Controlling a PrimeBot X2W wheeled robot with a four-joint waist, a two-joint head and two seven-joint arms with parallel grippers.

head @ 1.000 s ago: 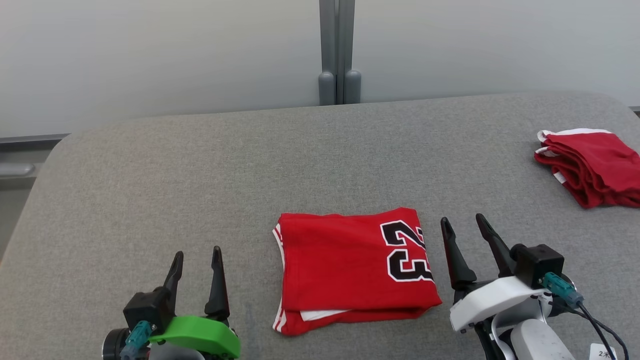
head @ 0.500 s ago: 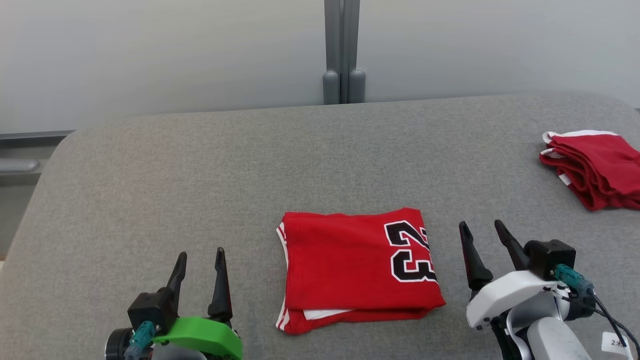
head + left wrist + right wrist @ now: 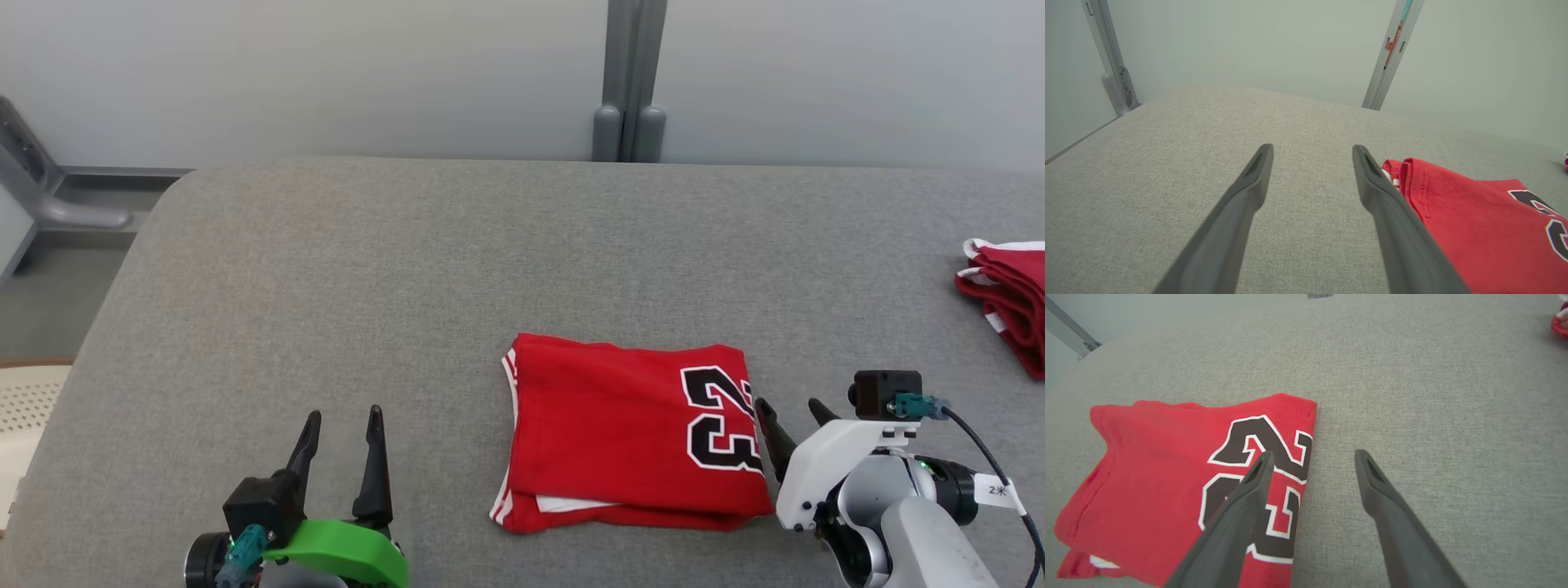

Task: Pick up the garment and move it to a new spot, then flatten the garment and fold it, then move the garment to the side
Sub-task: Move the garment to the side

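The garment (image 3: 629, 433) is a red jersey with a black "23", folded into a rectangle on the grey padded table (image 3: 408, 269). My left gripper (image 3: 344, 415) stands open over bare table, a short way left of the garment, with nothing between its fingers. My right gripper (image 3: 789, 404) is open right at the garment's right edge. In the right wrist view the right gripper (image 3: 1312, 453) hovers with its left finger over the printed number on the garment (image 3: 1159, 469) and its right finger over the table. The left wrist view shows the left gripper (image 3: 1311, 148) open, with the garment (image 3: 1474, 228) to its right.
A stack of other folded red garments (image 3: 1008, 302) lies at the table's right edge. A grey post (image 3: 629, 82) stands against the pale wall behind the table. Off the table's left edge are the floor and a pale perforated object (image 3: 24, 408).
The head camera has turned left, so the whole scene sits further right. My right gripper has come down and closer to the garment's right edge. The garment lies as before.
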